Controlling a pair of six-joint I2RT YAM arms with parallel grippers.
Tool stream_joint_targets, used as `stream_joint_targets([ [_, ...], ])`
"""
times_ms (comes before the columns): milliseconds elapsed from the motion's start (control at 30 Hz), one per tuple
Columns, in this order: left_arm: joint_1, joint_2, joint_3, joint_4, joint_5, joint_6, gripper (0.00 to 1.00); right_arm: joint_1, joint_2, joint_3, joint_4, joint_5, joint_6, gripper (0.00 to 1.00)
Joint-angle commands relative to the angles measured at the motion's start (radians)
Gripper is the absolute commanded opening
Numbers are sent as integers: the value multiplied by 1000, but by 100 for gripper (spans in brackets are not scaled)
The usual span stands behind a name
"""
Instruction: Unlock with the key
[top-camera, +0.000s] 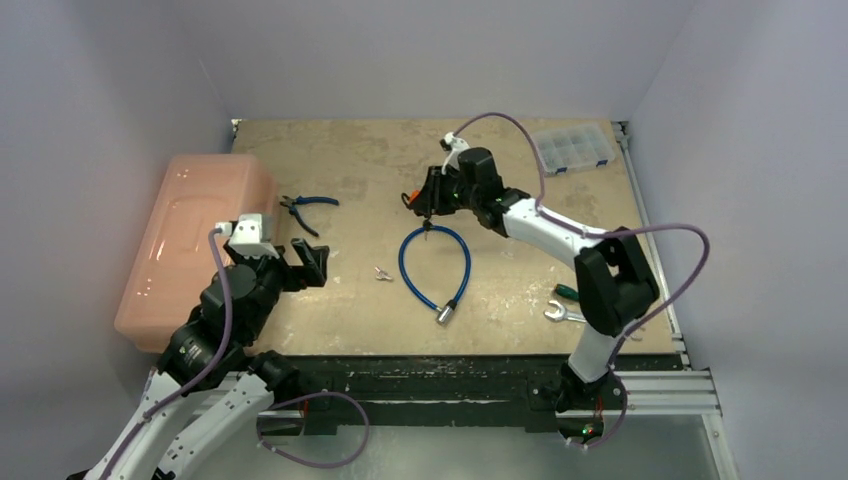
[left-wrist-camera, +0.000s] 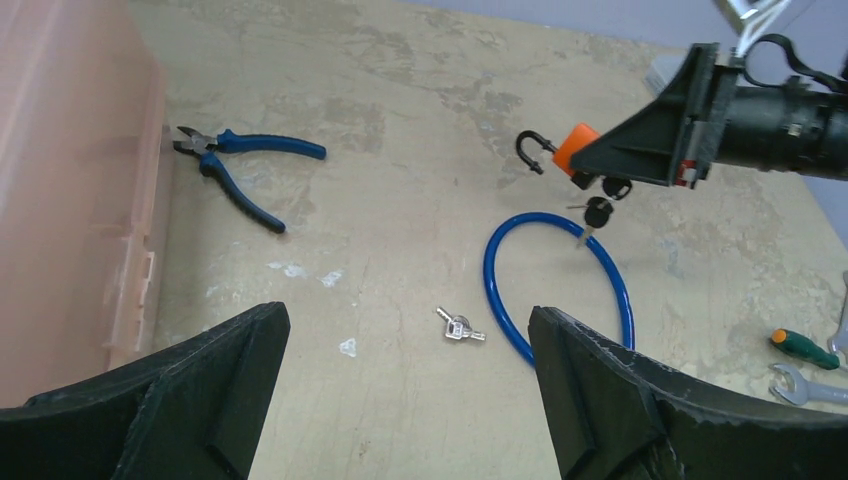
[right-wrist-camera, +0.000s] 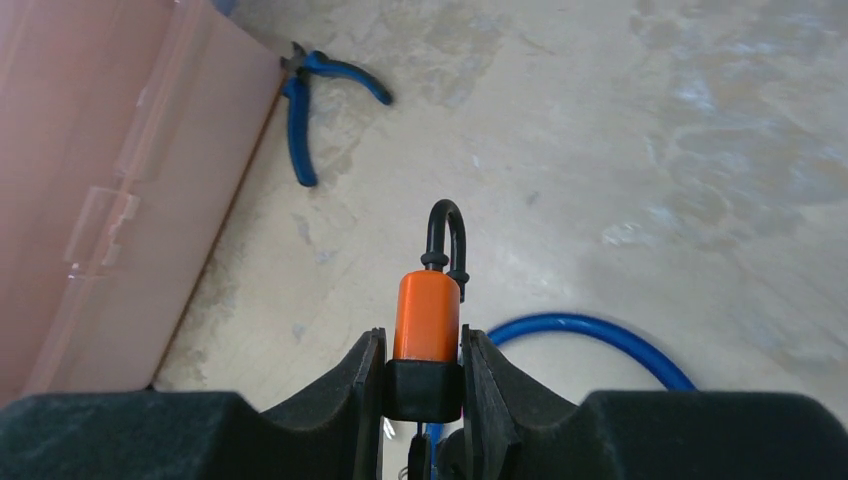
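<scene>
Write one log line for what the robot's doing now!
left gripper: open, empty | right gripper: shut on padlock above table | key: hanging under padlock | cable: lying on table

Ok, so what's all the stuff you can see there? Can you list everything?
padlock: 1, orange with a black hook, gripped above the table
key: at least 1, black head, hanging under the padlock
cable: 1, blue, looped mid-table
pliers: 1, blue handles, beside the box
box: 1, pink, left edge
small metal piece: 1, silver, left of the cable
screwdriver: 1, green handle, near right
wrench: at least 2, silver, by the screwdriver
parts case: 1, clear, far right corner
table: 1, tan
left tool: 1, black, open, empty
right tool: 1, black, shut on the padlock
</scene>
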Motion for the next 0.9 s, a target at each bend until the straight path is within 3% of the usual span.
stream_joint_targets([
  [0, 0, -34, -7, 40, -25, 43, 98, 3, 105, 184, 69, -174, 50, 0],
  [267, 9, -55, -10, 43, -6, 48, 98, 24, 374, 383, 165, -301, 216, 0],
  [633, 25, -73, -21, 61, 40, 62, 98, 28, 629, 620, 162, -377, 244, 0],
  [867, 25, -78, -25, 66, 47, 64, 97, 19, 694, 685, 159, -383, 248, 0],
])
